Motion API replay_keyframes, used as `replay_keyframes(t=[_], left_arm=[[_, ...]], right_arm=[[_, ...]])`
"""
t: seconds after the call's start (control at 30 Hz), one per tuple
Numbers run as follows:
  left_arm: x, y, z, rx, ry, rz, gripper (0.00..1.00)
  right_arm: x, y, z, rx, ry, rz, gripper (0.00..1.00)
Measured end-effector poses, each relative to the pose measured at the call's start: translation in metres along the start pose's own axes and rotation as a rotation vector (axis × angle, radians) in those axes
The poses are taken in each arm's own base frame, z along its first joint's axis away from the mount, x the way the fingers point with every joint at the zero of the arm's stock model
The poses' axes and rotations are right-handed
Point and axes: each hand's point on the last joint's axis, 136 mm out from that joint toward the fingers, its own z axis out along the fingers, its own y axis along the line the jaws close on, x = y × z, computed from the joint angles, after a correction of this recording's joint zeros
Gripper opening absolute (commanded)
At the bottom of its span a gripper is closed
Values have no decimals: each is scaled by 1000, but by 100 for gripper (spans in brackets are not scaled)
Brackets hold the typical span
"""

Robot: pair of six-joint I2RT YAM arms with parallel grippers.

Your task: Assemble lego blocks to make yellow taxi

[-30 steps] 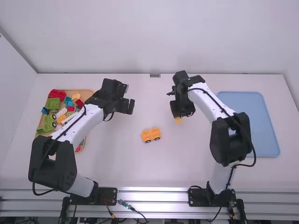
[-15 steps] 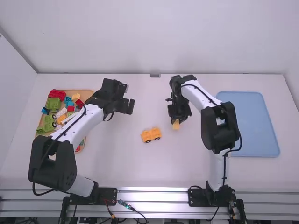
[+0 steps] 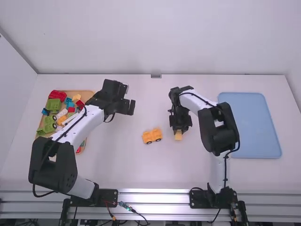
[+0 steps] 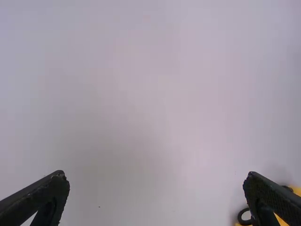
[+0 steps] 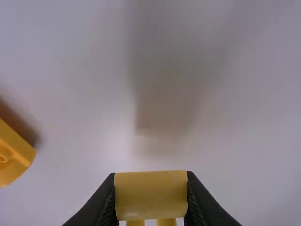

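If pressed askew onto wheeled yellow plastic base, could twist yellow plastic block pinched, seemingly firmly, in black right gripper.

Partly hidden, partly cropped
Can't fully see the tan rectangular tray beneath the black-and-white left arm, or, cropped by wrist views, the yellow wheeled plastic base and yellow plastic block's pegs.
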Motion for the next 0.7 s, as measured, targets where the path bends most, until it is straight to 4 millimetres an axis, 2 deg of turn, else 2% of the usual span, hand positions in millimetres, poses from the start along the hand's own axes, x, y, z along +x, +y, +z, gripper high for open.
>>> replay_keyframes(t=[0.2, 0.27, 0.37, 0.57, 0.63, 0.7], left_arm=[[3, 0, 0, 0, 12, 0, 99], [3, 0, 0, 0, 11, 0, 99], [3, 0, 0, 0, 12, -1, 99], [3, 0, 0, 0, 12, -1, 99], [3, 0, 0, 0, 12, -1, 99], [3, 0, 0, 0, 12, -2, 99]], right_arm=[[-4, -6, 7, -8, -11, 20, 2], [-2, -8, 8, -7, -5, 26, 7], [-3, -8, 9, -9, -9, 29, 23], [-5, -8, 9, -10, -16, 29, 32], [-7, -7, 9, -12, -24, 31, 42], [-9, -7, 8, -15, -31, 24, 45]])
